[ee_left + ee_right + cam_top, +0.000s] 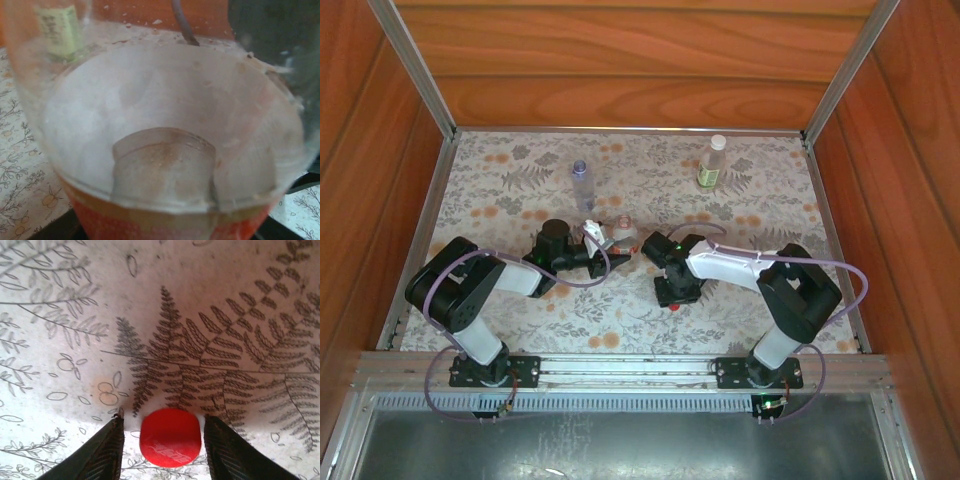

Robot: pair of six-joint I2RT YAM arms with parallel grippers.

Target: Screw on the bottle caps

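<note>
Wood-panelled walls (620,60) box in a fern-and-flower printed tablecloth (520,310), where two arms work on a clear plastic bottle with a red-and-white label (621,232). The left gripper (603,240) appears clamped on that bottle, holding it upright mid-table. In its wrist view the bottle's clear wall sits so close that the fingers themselves only just show at the bottom edge.

Just beside the bottle, toward the right arm's base, a small round red plastic screw cap (170,437) lies flat on the cloth. The right gripper (163,416) points down over it, jaws narrowly parted. Its dark fingers (107,452) bracket the cap, a slim gap on one side and almost none on the other.

Beyond the labelled bottle, toward the back wall, stand a bluish unlabelled bottle (581,185) and, well apart from it, a bottle with a yellow-green label (712,163) with a white cap on top.

The step in hand looks like picking up the red cap. To do it well, centre the jaws so both pads meet the rim together, and close low on the rim so the cap stays level. The lift should be straight up, before the cap is carried to the held bottle's mouth, which must be presented squarely for the threads to catch.
</note>
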